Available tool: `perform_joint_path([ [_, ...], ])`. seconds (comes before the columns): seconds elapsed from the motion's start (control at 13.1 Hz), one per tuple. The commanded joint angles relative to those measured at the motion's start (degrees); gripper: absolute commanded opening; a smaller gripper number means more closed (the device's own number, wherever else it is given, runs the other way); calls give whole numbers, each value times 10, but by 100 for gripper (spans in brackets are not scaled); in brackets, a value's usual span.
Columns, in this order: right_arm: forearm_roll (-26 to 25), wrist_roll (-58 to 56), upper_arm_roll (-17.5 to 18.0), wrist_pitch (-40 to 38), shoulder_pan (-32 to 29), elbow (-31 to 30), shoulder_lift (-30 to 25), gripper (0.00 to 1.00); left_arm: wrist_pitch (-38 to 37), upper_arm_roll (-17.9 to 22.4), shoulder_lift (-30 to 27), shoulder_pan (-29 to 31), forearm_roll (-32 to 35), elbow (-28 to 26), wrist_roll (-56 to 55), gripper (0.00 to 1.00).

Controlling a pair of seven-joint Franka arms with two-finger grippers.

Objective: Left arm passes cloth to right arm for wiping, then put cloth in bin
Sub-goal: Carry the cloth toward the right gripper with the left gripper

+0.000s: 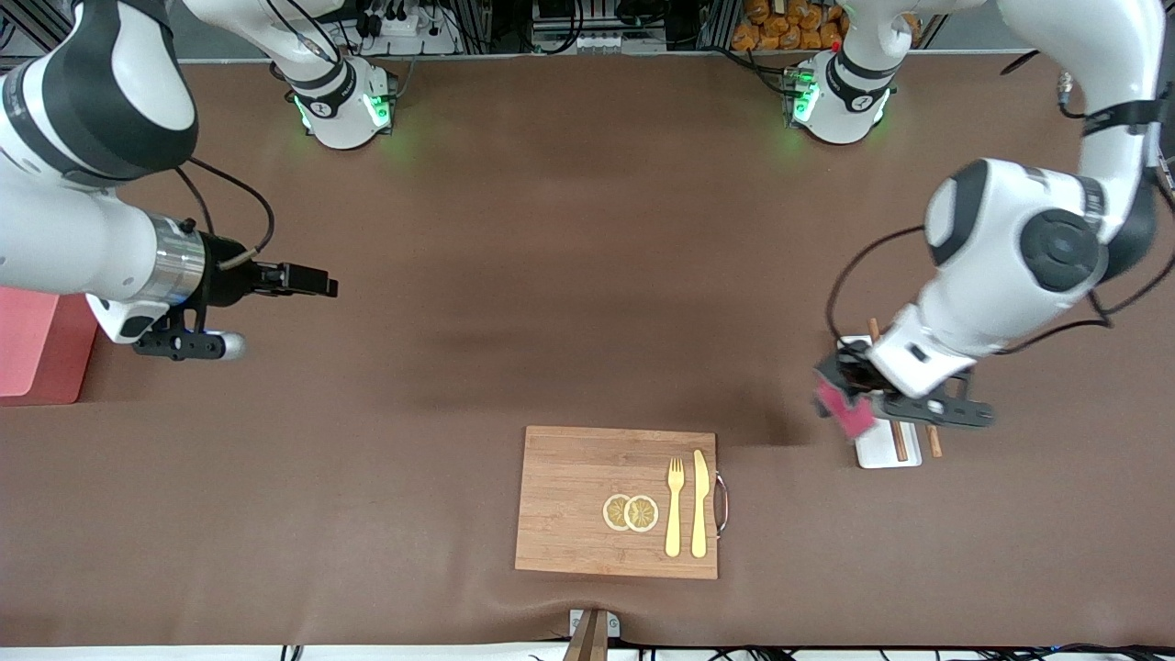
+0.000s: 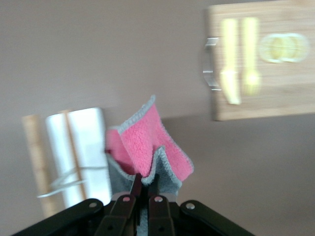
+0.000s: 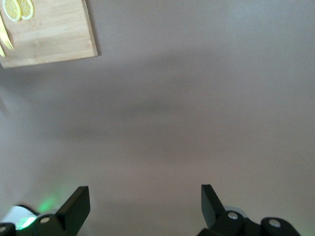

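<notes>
My left gripper (image 1: 840, 390) is shut on the cloth (image 1: 846, 410), which hangs pink side out high up by the white tray (image 1: 886, 452) at the left arm's end of the table. In the left wrist view the cloth (image 2: 147, 150) shows pink and grey, pinched between my fingers (image 2: 145, 189). My right gripper (image 1: 321, 280), on the arm with the silver wrist band, is open and empty over bare table near the right arm's end; its fingers (image 3: 76, 209) stand wide apart. The pink bin (image 1: 37, 344) sits at that end, partly hidden by the right arm.
A wooden board (image 1: 587, 500) with lemon slices (image 1: 631, 512), a yellow fork (image 1: 675, 505) and knife (image 1: 699, 503) lies near the front camera. The white tray holds one of two wooden sticks joined by a cord; the other lies beside it.
</notes>
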Motion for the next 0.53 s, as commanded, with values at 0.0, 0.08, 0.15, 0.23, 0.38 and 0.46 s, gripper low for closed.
perform_joint_path([
  [0.0, 66, 61, 3, 38, -11, 11, 44, 100, -14, -50, 32, -21, -21, 49, -80, 0],
  [0.08, 90, 90, 3, 48, -11, 11, 60, 100, -14, -59, 48, -48, -43, 69, -155, 0],
  [0.15, 116, 132, 3, 58, -10, 12, 75, 100, -8, -60, 65, -84, -59, 90, -229, 0],
  [0.23, 142, 164, 3, 68, -6, 17, 85, 100, -5, -60, 88, -114, -62, 123, -292, 0],
  [0.38, 164, 205, 5, 75, 2, 30, 109, 100, 26, -59, 125, -174, -63, 169, -393, 0],
  [0.46, 169, 234, 5, 81, 14, 36, 120, 100, 76, -60, 135, -192, -63, 170, -437, 0],
])
